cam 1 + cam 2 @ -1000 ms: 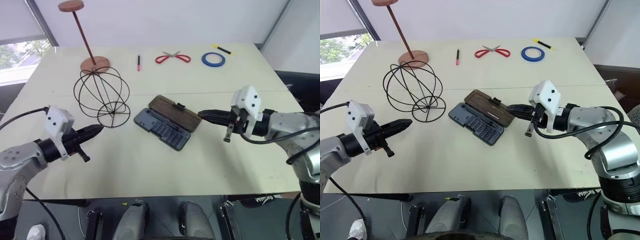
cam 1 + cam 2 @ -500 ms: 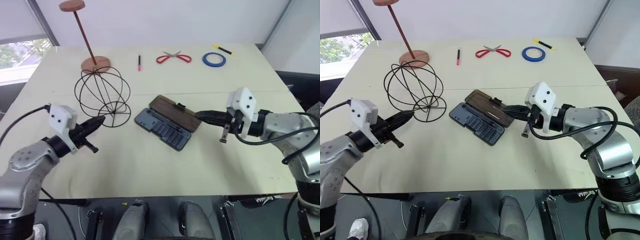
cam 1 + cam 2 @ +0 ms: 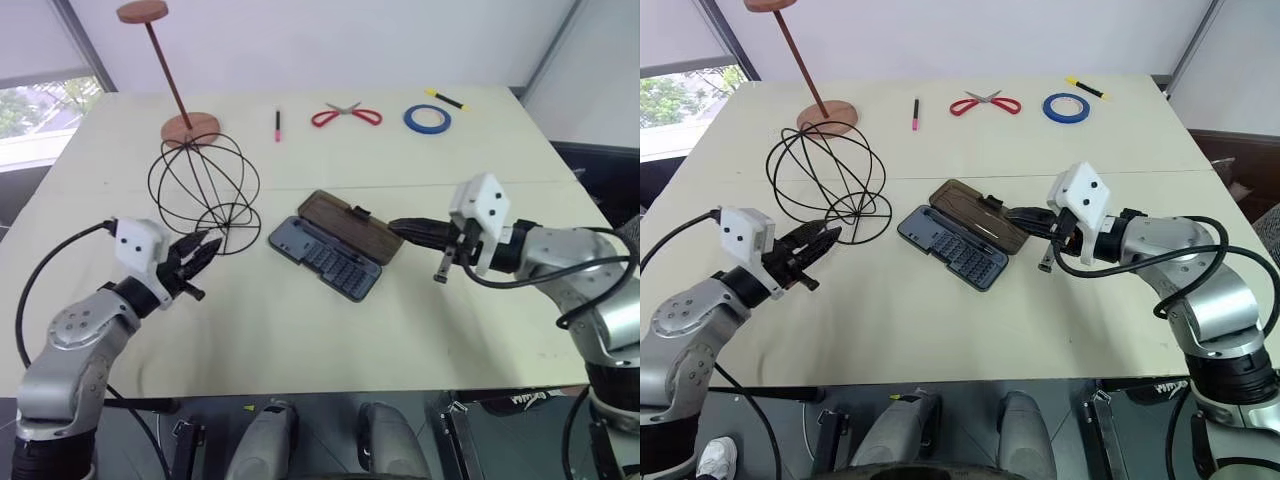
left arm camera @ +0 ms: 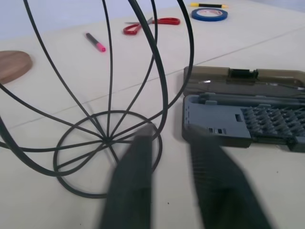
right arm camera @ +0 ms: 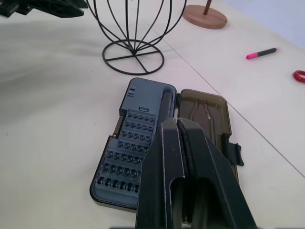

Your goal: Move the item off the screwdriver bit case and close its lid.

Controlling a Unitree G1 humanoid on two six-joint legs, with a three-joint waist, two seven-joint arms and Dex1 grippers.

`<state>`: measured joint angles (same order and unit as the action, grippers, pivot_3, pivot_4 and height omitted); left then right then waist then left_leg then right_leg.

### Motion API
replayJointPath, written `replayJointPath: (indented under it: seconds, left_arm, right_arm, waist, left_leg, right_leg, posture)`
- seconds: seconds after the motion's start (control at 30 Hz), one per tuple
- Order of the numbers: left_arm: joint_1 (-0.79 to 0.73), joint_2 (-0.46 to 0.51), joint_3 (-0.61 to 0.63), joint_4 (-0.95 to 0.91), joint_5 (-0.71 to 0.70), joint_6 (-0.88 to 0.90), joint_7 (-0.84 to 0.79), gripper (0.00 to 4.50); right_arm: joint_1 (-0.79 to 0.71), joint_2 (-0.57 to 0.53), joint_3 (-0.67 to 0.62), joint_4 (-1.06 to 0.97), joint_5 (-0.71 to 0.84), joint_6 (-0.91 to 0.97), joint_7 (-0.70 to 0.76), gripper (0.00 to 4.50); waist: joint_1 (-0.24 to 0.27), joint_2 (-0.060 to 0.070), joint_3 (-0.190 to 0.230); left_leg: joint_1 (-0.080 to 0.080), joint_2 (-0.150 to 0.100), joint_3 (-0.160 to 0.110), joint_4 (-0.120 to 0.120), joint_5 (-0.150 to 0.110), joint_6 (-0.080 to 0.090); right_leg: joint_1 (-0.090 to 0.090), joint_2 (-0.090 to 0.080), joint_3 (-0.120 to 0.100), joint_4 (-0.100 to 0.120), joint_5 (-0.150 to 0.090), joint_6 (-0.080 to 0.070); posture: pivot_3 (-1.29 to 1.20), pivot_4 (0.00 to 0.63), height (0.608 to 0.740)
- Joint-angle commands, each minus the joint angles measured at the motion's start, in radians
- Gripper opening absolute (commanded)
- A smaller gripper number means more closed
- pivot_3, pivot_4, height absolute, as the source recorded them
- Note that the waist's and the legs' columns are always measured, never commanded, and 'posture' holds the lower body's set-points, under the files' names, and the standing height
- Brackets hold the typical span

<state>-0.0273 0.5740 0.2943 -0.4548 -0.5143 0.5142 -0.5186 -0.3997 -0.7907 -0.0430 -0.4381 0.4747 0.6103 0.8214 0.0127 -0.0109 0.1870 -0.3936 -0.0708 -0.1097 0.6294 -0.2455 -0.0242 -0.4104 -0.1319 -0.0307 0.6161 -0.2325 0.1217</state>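
Across the pale bench (image 3: pixel 300 330), the wire globe (image 3: pixel 203 194) stands left of centre beside the open bit case (image 3: pixel 325 258), its brown lid (image 3: pixel 352 227) flat. Left gripper (image 3: pixel 204 249) is parted near the globe; right gripper (image 3: pixel 395 228) is pressed together by the lid. Window (image 3: pixel 40 105) at far left.

A pale cream bench (image 3: pixel 300 330) is standing in front of a plain white wall (image 3: pixel 350 40). A window (image 3: pixel 40 105) is letting in daylight at the left, with green leaves showing outside. Dark flooring (image 3: pixel 600 170) is lying at the right.
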Motion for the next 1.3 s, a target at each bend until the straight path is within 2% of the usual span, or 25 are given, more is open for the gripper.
replayJointPath:
  seconds: [0.03, 0.1, 0.33, 0.57, 0.83, 0.87, 0.93, 1.17, 1.2, 1.3]
  left_arm:
    - [-0.008, 0.003, 0.030, -0.038, -0.010, -0.014, 0.010, 3.46]
    - [0.003, -0.009, 0.024, -0.053, -0.001, -0.022, 0.022, 4.46]
    - [0.009, -0.102, -0.043, -0.086, 0.058, -0.064, 0.107, 4.49]
    - [-0.088, -0.203, -0.120, 0.042, 0.183, -0.160, 0.198, 4.49]
    - [-0.127, -0.238, -0.163, 0.128, 0.250, -0.224, 0.210, 4.49]
    - [-0.131, -0.240, -0.166, 0.139, 0.257, -0.231, 0.211, 4.09]
    - [-0.140, -0.250, -0.164, 0.155, 0.266, -0.242, 0.219, 3.67]
    - [-0.141, -0.268, -0.143, 0.162, 0.272, -0.256, 0.240, 0.29]
    - [-0.139, -0.268, -0.139, 0.160, 0.271, -0.255, 0.242, 0.06]
    - [-0.129, -0.265, -0.127, 0.150, 0.268, -0.253, 0.250, 0.06]
  right_arm:
    - [-0.013, 0.008, -0.003, -0.023, -0.005, -0.025, -0.002, 0.00]
    - [-0.016, 0.007, 0.002, -0.021, -0.005, -0.027, 0.002, 0.00]
    - [-0.027, 0.001, 0.015, -0.011, -0.006, -0.032, 0.019, 0.00]
    - [-0.042, 0.008, 0.023, 0.001, -0.024, -0.044, 0.015, 0.00]
    - [-0.032, 0.009, 0.014, -0.011, -0.041, -0.048, -0.002, 0.00]
    - [-0.031, 0.010, 0.014, -0.012, -0.042, -0.048, -0.004, 0.00]
    - [-0.027, 0.009, 0.012, -0.015, -0.044, -0.048, -0.008, 0.00]
    - [-0.017, 0.006, 0.007, -0.023, -0.044, -0.048, -0.016, 0.00]
    - [-0.016, 0.006, 0.007, -0.023, -0.044, -0.048, -0.017, 0.00]
    - [-0.016, 0.006, 0.008, -0.021, -0.045, -0.048, -0.016, 0.00]
  waist:
    - [0.000, 0.000, 0.000]
    - [0.000, 0.000, 0.000]
    - [0.001, 0.000, 0.000]
    - [0.002, 0.000, 0.000]
    - [0.001, 0.000, 0.000]
    - [0.001, 0.000, 0.000]
    - [0.001, 0.000, 0.000]
    - [0.000, 0.000, 0.000]
    - [0.000, 0.000, 0.000]
    - [0.001, 0.000, 0.000]
  left_leg:
    - [0.000, 0.000, 0.000, 0.000, 0.000, 0.000]
    - [0.000, 0.000, 0.000, 0.000, 0.000, 0.000]
    - [0.000, 0.000, 0.000, 0.000, 0.000, 0.000]
    - [0.000, -0.002, 0.000, 0.001, 0.000, 0.000]
    - [0.000, -0.002, 0.000, 0.001, 0.000, 0.000]
    - [0.000, -0.002, 0.000, 0.001, 0.000, 0.000]
    - [0.000, -0.002, 0.000, 0.001, 0.000, 0.000]
    - [0.000, -0.002, 0.000, 0.001, 0.000, 0.000]
    - [0.000, -0.002, 0.000, 0.001, 0.000, 0.000]
    - [0.000, -0.002, 0.000, 0.001, 0.000, 0.000]
  right_leg:
    - [0.000, 0.000, 0.000, 0.000, 0.000, 0.000]
    - [0.000, 0.000, 0.000, 0.000, 0.000, 0.000]
    - [0.000, 0.000, 0.000, 0.000, 0.000, 0.000]
    - [0.001, 0.000, 0.000, 0.000, 0.000, 0.001]
    - [0.001, 0.001, 0.000, 0.000, 0.001, 0.001]
    - [0.001, 0.001, 0.000, 0.000, 0.001, 0.002]
    - [0.001, 0.000, 0.000, 0.000, 0.001, 0.002]
    - [0.001, 0.000, 0.000, 0.000, 0.001, 0.002]
    - [0.001, 0.000, 0.000, 0.000, 0.001, 0.002]
    - [0.001, 0.000, 0.000, 0.000, 0.001, 0.002]
  posture:
    - [0.00, 0.150, 0.740]
    - [0.00, 0.150, 0.740]
    - [0.00, 0.150, 0.740]
    - [0.00, 0.150, 0.740]
    - [0.00, 0.150, 0.740]
    - [0.00, 0.150, 0.740]
    - [0.00, 0.150, 0.740]
    - [0.00, 0.150, 0.740]
    - [0.00, 0.150, 0.740]
    - [0.00, 0.150, 0.740]
